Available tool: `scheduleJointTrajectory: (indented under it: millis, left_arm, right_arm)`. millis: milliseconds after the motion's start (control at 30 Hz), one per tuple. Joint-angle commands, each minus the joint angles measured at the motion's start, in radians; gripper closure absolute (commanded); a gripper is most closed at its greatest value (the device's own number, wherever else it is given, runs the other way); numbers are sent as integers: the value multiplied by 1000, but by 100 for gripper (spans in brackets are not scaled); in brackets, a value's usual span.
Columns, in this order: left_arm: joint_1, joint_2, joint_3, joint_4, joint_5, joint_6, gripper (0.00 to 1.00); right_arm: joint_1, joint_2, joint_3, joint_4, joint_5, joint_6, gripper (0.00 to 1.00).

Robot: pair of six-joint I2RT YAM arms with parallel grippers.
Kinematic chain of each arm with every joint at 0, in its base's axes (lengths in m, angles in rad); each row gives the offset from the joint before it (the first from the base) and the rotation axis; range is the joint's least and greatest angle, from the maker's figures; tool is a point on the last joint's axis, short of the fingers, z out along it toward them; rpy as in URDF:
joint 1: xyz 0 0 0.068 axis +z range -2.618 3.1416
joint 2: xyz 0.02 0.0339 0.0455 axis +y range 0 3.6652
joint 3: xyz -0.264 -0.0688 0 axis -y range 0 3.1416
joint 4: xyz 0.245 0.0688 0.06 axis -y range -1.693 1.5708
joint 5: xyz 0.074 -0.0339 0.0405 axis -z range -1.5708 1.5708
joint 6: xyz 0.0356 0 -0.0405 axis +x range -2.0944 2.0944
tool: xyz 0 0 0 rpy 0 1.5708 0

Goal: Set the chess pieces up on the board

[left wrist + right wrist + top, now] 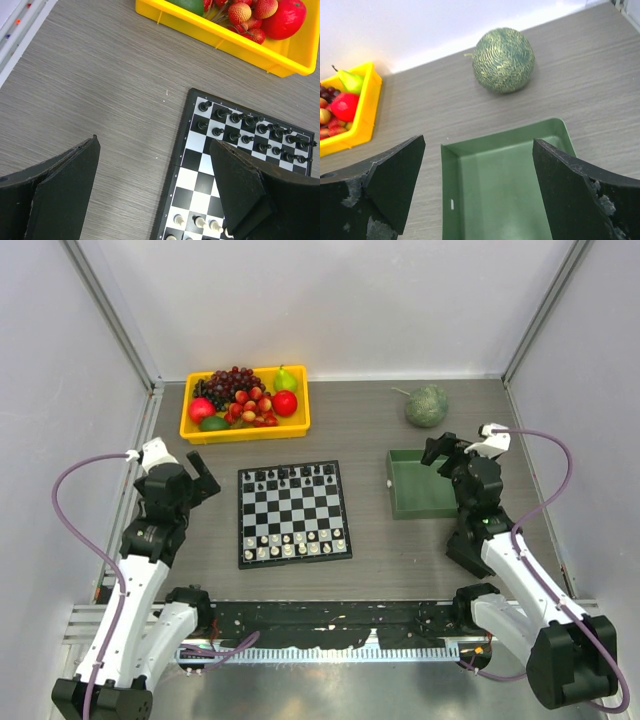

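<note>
- Top external view: tiny black chess pieces (290,477) are seen along the two far rows of the small square black-and-white checkered board (293,512), and cream-white chess pieces (292,545) along the two near rows. Single types cannot be made out.
- The board lies mid-table between the arms. The left gripper (205,480) is held just left of its far corner, and the right gripper (437,447) over the far edge of the green rectangular tray (415,508).
- Strips of bare grey wood-grain table (365,430) separate the board from the yellow plastic fruit tray (245,430) and from the green tray.
- Left wrist view: the left gripper (154,145) is spread wide, with nothing held. Part of the board (200,182) is hidden by the right finger (240,190), and the frame cuts off more. Bare table lies under the left of the gap.
- Right wrist view: the right gripper (477,142) is spread and empty above the green tray (505,200), whose near part is cut off. A white speck (452,204) on its left wall cannot be identified. A netted green melon (503,60) lies beyond the tray, apart from it.
</note>
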Motion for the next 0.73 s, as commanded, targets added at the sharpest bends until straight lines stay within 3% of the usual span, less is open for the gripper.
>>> scheduleJointTrajectory:
  millis: [0, 367, 700]
  left_arm:
    - [3, -43, -9, 34, -46, 24, 0]
    - [0, -140, -85, 138, -51, -6, 0]
    - [3, -111, -93, 169, -48, -21, 0]
  right_arm:
    - [2, -4, 49, 83, -4, 15, 4]
    - [2, 257, 428, -457, -143, -93, 5]
    - [0, 216, 364, -388, -72, -151, 4]
